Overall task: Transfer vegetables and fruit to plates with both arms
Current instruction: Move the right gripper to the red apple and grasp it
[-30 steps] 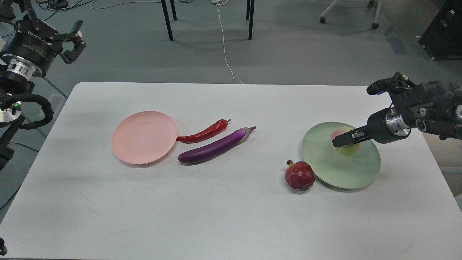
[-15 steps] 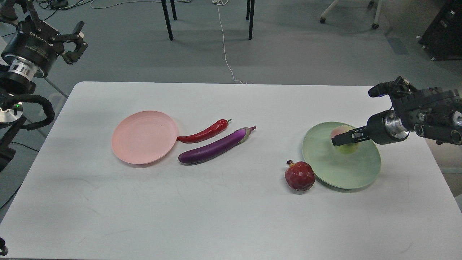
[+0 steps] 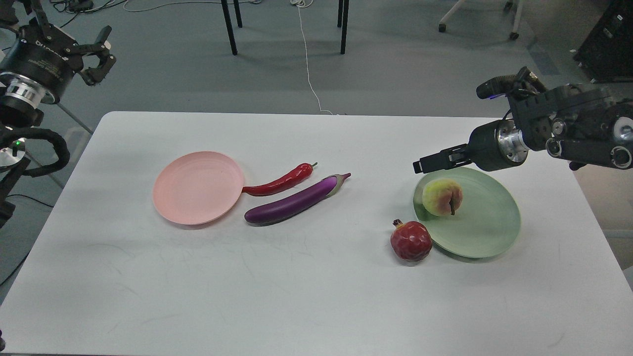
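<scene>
The peach-like fruit (image 3: 441, 197) lies free on the pale green plate (image 3: 487, 230), in its left part. My right gripper (image 3: 426, 163) hovers just above and left of it, empty; its fingers overlap in this side view. The dark red pomegranate (image 3: 410, 241) stands on the table against the green plate's left rim. The pale pink plate (image 3: 198, 188) is bare. The red chili pepper (image 3: 281, 183) touches its right rim, and the purple eggplant (image 3: 295, 200) lies just below the pepper. My left gripper (image 3: 96, 53) is open and empty, high at the far left, off the table.
The white table (image 3: 296, 296) ends near the right arm. On the floor behind stand black chair legs (image 3: 228, 27), with a white cable (image 3: 309, 69) running to the table's back edge.
My right gripper let go of the peach and rose up and to the left. The peach rolled a little left on the green plate. The left arm stayed still.
</scene>
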Available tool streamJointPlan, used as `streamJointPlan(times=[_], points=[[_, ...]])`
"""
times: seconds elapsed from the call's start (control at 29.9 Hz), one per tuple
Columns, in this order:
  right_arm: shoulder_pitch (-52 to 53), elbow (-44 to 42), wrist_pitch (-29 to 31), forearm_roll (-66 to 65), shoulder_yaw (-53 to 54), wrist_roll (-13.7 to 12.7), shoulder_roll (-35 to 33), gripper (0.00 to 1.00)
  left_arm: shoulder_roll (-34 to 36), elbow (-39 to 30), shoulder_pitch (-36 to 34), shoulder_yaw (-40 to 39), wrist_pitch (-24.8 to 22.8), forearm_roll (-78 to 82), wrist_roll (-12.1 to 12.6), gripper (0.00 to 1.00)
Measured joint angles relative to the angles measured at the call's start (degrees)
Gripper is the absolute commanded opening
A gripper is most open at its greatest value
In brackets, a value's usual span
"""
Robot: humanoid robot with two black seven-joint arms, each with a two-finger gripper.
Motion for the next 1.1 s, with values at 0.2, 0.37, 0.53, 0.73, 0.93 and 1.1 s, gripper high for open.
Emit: streamJointPlan(times=[0.2, 0.37, 0.53, 0.73, 0.93, 1.1], points=[[-1.0, 2.2, 0.0, 2.7, -0.2, 0.0, 4.3, 0.96, 0.4, 0.0, 0.0, -0.1, 0.1, 0.0, 0.0, 0.98], [-3.3, 2.4, 0.0, 3.9, -0.6, 0.0, 7.8, 0.96, 1.1, 0.0, 0.1, -0.1, 0.0, 0.0, -0.1, 0.98], [-3.8, 2.3, 0.0, 3.4, -3.0, -0.4, 10.9, 0.96, 1.4, 0.0, 0.4, -0.1, 0.0, 0.0, -0.1, 0.98], [-3.0, 2.2, 0.0, 2.9, -5.4, -1.2, 12.2, 0.96, 1.8, 0.0, 1.0, -0.1, -0.1, 0.0, -0.2, 0.98], [-1.3, 2.1, 0.0, 1.5, -7.0, -2.2, 12.4, 0.96, 1.9, 0.0, 1.1, -0.2, -0.1, 0.0, -0.2, 0.98], [-1.1, 2.9, -0.1, 1.3, -8.4, -2.5, 12.6, 0.96, 2.0, 0.0, 1.2, -0.3, -0.1, 0.0, -0.2, 0.98]])
